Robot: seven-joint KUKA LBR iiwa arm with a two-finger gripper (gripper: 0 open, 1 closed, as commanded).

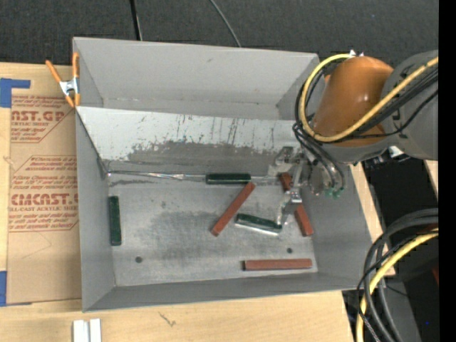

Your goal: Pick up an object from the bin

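gripper (291, 204) low at 3 o'clock of bin (178, 77); open or closed: could not tell | red-brown bar (305, 221) under it, dark green bar (258, 224) just beside at its 8 o'clock | risk: the green neighbour likely got nudged or caught too, spoiling the grasp

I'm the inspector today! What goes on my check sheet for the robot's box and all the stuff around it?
Surface: grey metal bin, floor scuffed near the back.
Job's things: right red-brown stick, lying under the gripper.
Clutter: middle red-brown stick, front red-brown stick, left green stick, back green stick, middle green stick.
Grippers: low at the bin's right side.
Cables: yellow and black cables loop round the orange cover.
Surroundings: wooden tabletop.
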